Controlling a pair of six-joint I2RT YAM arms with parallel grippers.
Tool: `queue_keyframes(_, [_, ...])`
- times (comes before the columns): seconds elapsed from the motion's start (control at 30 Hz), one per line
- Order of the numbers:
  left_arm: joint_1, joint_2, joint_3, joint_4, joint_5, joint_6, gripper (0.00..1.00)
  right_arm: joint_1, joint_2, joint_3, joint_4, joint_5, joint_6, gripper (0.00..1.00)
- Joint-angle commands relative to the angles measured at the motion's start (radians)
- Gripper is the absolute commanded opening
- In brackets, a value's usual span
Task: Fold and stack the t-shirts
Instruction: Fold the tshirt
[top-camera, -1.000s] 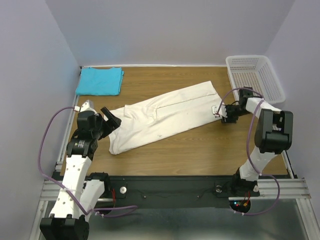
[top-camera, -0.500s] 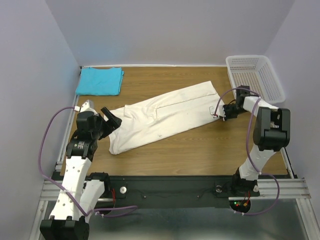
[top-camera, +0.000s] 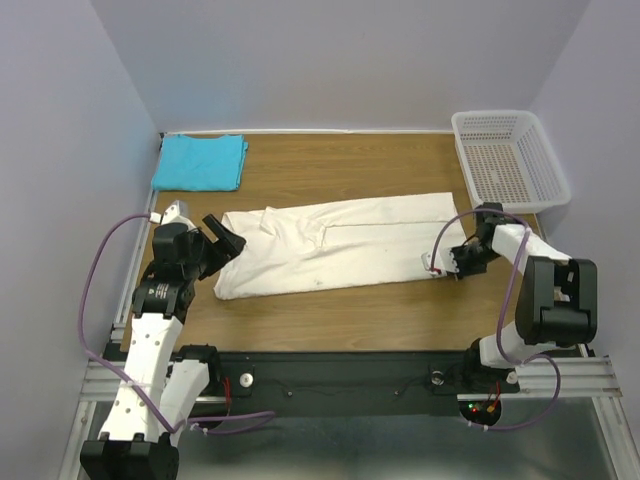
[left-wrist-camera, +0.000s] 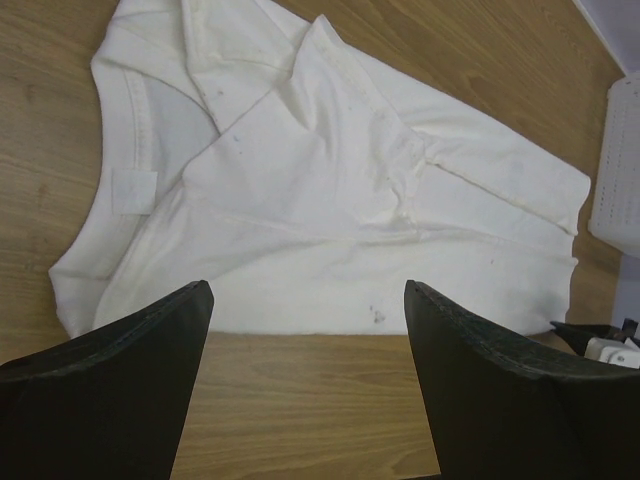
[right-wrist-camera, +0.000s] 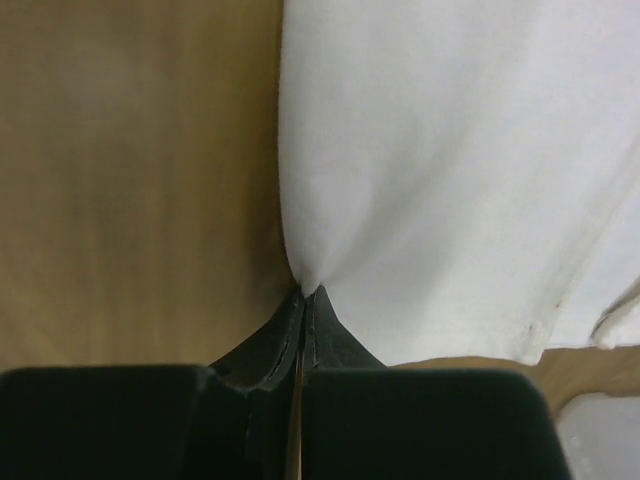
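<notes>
Swung straight across the table (top-camera: 350, 320), the cream-white shirt (top-camera: 330, 245) lay half-folded, its hem pinched in the right gripper (top-camera: 447, 264); the left gripper (top-camera: 222, 240) gaped beside the collar. The turquoise shirt (top-camera: 200, 162) sat folded at far left, and the stacking was not yet done.

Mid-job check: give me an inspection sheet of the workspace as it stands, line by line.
Surface: wooden table, bare wood along the near edge.
Job's things: cream-white t-shirt laid lengthwise mid-table, partly folded, collar end to the left; turquoise t-shirt folded at the far left corner.
Clutter: white mesh basket at the far right corner, nothing seen inside.
Grippers: left gripper open by the collar end, holding nothing; right gripper shut on the cream-white t-shirt's right edge.
Cables: purple cable looping beside each arm.
Surroundings: plain pale walls on three sides.
</notes>
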Motion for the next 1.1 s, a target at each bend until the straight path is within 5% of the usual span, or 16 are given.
queue_keyframes(0.0, [0.006, 0.012, -0.029, 0.075, 0.049, -0.032, 0.89, 0.0, -0.165, -0.124, -0.237, 0.15, 0.013, 0.01])
queue_keyframes(0.23, [0.006, 0.208, -0.011, 0.256, 0.051, 0.019, 0.87, -0.002, -0.437, -0.244, -0.401, 0.198, -0.009, 0.03])
queue_keyframes(0.3, [0.006, 0.335, 0.029, 0.304, 0.028, 0.064, 0.87, -0.002, -0.459, -0.245, -0.371, 0.151, 0.038, 0.19])
queue_keyframes(0.33, [0.006, 0.383, 0.081, 0.313, 0.018, 0.107, 0.86, -0.003, -0.46, -0.204, -0.323, 0.117, 0.14, 0.42])
queue_keyframes(0.37, [0.006, 0.429, 0.109, 0.328, 0.012, 0.13, 0.85, -0.003, -0.451, -0.172, -0.309, 0.041, 0.195, 0.53])
queue_keyframes(0.4, [0.006, 0.519, 0.135, 0.339, 0.02, 0.151, 0.84, -0.003, -0.434, -0.135, -0.3, -0.001, 0.25, 0.55])
queue_keyframes(0.53, [0.006, 0.729, 0.278, 0.356, 0.075, 0.224, 0.73, -0.005, -0.365, 0.051, -0.207, -0.162, 0.622, 0.57])
queue_keyframes(0.73, [0.006, 0.948, 0.437, 0.322, 0.055, 0.332, 0.69, -0.003, -0.327, 0.111, -0.087, -0.363, 0.917, 0.57])
queue_keyframes(1.07, [0.005, 1.166, 0.641, 0.187, 0.088, 0.481, 0.69, -0.003, -0.353, 0.014, 0.065, -0.477, 1.089, 0.57])
